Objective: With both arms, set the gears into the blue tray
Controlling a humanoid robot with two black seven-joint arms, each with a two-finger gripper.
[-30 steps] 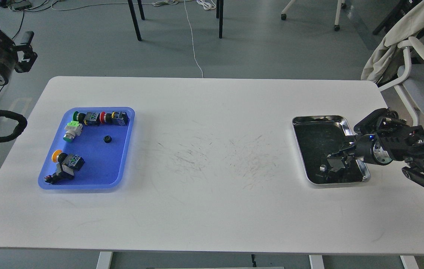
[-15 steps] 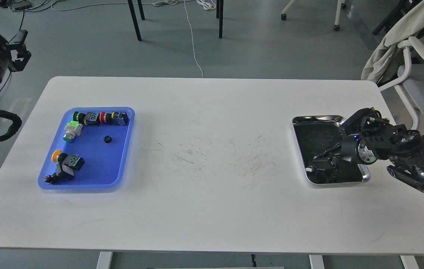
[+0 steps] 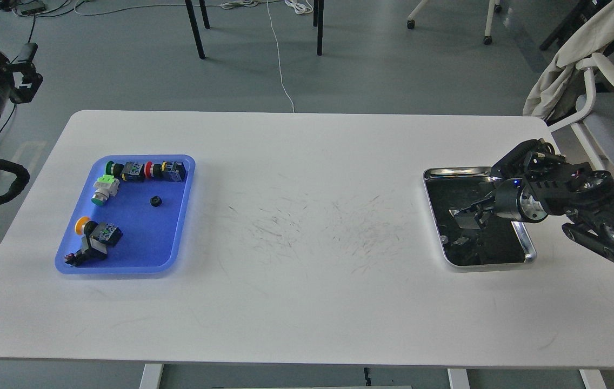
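Landmark: the blue tray (image 3: 126, 215), lying toward the left end of the white table (image 3: 307, 281).

Inside the blue tray, one gear (image 3: 155, 201) lying flat just right of centre, apart from the push-button switches (image 3: 145, 170) lined along the far rim and down the left side — presumably set there so the open middle takes the gears. No other gear certain anywhere in view.

Far across the table from the blue tray, a steel tray (image 3: 526, 254) with a dark inside, likely the source of the gears. Right gripper (image 3: 466, 216) reaching low over its middle, tilted downward, probably to pick from it. Fingers dark against the dark tray floor — cannot tell how wide apart, nor whether anything sits between them. A small pale-and-dark bit near the steel tray's left side, just below the fingertips; too small to call a gear.

Left gripper (image 3: 26, 75) held high beyond the blue tray's far left corner, off the table, well apart from the gear; nothing visibly held, though spread of its fingers unclear. Seemingly parked clear of the blue tray.
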